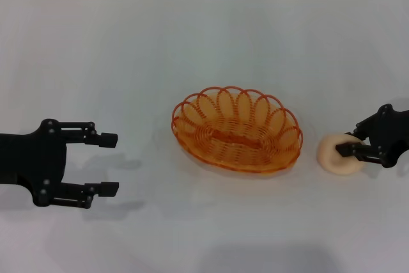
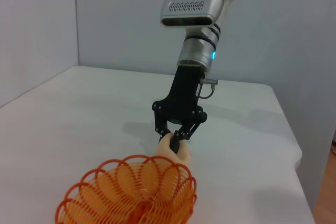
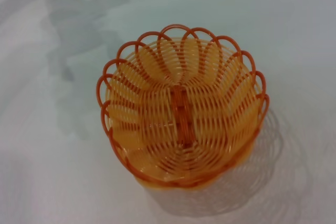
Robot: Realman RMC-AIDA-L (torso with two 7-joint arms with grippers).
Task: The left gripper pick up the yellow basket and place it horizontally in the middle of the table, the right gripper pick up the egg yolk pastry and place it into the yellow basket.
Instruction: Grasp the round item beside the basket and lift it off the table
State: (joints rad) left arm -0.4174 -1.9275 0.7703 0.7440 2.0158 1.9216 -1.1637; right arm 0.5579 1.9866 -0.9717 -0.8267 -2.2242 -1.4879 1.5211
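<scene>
- While the yellow basket [image 1: 237, 130] lies across the middle of the table [image 1: 96, 55], empty, your right gripper [image 1: 350, 144] pinches the egg yolk pastry [image 1: 340, 155] just beside the basket's right end.
- From there, you carry the pastry leftward over the scalloped rim.
- Your left gripper [image 1: 109, 164] sits spread, well apart on the left.

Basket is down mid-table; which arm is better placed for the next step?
Right. The right claw is already at the egg yolk pastry, fingers around it, beside the empty yellow basket. The left claw sits open on the basket's far side, apart from both.
</scene>
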